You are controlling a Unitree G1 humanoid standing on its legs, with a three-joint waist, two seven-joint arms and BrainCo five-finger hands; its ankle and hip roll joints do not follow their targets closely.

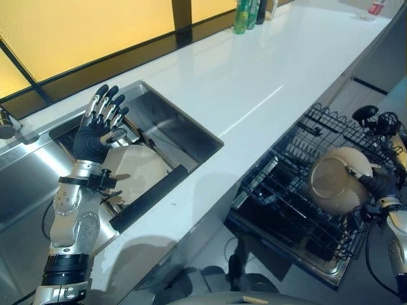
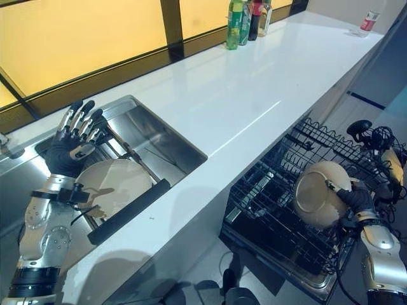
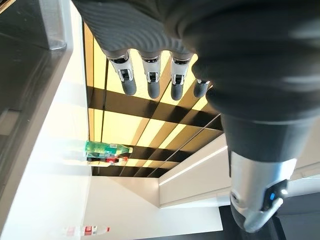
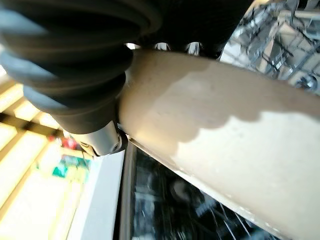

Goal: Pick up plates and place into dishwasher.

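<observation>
My right hand [image 2: 356, 198] is shut on a cream plate [image 2: 318, 194], held tilted on edge over the black wire rack of the open dishwasher [image 2: 280, 210]. The right wrist view has the plate's underside [image 4: 225, 140] pressed against the hand's dark cover. Another cream plate [image 2: 114, 187] lies in the steel sink [image 2: 159, 143] on a rack. My left hand [image 2: 73, 143] is raised above the sink with fingers straight and spread, holding nothing; its fingers [image 3: 150, 80] point away toward the window.
A black bar [image 2: 127, 213] lies along the sink's front edge. Green bottles [image 2: 241, 22] stand at the far end of the white counter [image 2: 254, 89], with a small bottle [image 2: 369, 22] further right. The dishwasher rack sticks out below the counter edge.
</observation>
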